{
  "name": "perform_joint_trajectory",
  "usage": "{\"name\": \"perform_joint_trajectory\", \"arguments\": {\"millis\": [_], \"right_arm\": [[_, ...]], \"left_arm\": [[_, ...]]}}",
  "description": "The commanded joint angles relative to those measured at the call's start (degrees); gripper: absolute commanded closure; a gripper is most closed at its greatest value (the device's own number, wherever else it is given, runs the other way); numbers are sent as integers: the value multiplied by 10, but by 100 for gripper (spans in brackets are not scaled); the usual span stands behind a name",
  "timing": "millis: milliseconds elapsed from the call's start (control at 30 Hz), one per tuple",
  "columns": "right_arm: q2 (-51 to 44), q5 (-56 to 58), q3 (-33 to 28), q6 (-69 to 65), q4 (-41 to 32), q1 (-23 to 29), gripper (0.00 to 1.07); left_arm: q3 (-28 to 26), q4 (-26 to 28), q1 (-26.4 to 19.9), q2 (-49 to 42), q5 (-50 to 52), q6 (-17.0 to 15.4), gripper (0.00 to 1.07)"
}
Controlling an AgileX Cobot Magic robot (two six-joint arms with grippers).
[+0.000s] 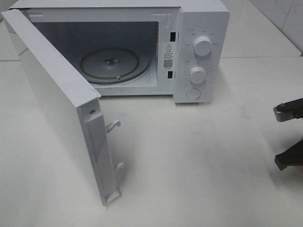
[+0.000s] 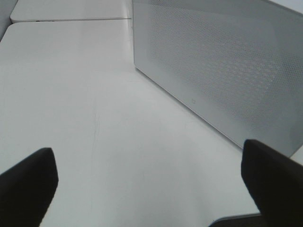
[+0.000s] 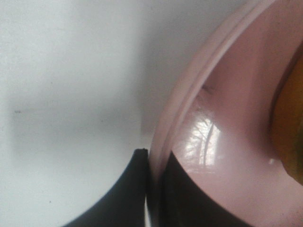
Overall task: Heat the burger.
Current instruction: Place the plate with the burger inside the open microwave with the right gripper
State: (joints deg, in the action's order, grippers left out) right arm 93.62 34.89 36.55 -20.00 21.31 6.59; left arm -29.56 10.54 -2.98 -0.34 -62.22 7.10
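Note:
In the right wrist view, a sliver of the burger, golden-orange, shows on the pink plate. My right gripper is shut on the plate's rim, one dark finger outside it and the other inside. The exterior high view shows only dark parts of the right arm at its right edge; plate and burger lie outside that view. My left gripper is open and empty above the white table, facing the outer face of the microwave door.
The white microwave stands at the back of the table. Its door is swung wide open toward the front left. Inside, the glass turntable is bare. Two knobs and a button are on the right panel.

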Motion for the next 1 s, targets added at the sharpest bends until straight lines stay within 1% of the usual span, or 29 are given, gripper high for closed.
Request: {"name": "perform_joint_trajectory", "arguments": {"millis": [33, 167, 233, 333, 400, 467, 867, 933, 1000], "right_arm": [[-11, 21, -2, -20, 26, 13, 107], [-26, 58, -3, -56, 63, 38, 107], [-29, 66, -3, -61, 68, 45, 107], [-38, 94, -3, -74, 83, 70, 107], [-42, 100, -3, -77, 88, 76, 107], [-61, 119, -3, -80, 97, 90, 107], [-114, 147, -5, -76, 91, 93, 107], [-136, 154, -17, -76, 92, 117, 107], [-140, 159, -19, -76, 91, 125, 107]], "left_arm": [[0, 5, 0, -8, 7, -2, 9], [0, 5, 0, -8, 7, -2, 9], [0, 5, 0, -8, 7, -2, 9], [0, 5, 0, -8, 7, -2, 9], [0, 5, 0, -8, 7, -2, 9], [0, 5, 0, -8, 7, -2, 9], [0, 5, 0, -8, 7, -2, 9], [0, 5, 0, -8, 7, -2, 9], [0, 5, 0, -8, 7, -2, 9]]}}
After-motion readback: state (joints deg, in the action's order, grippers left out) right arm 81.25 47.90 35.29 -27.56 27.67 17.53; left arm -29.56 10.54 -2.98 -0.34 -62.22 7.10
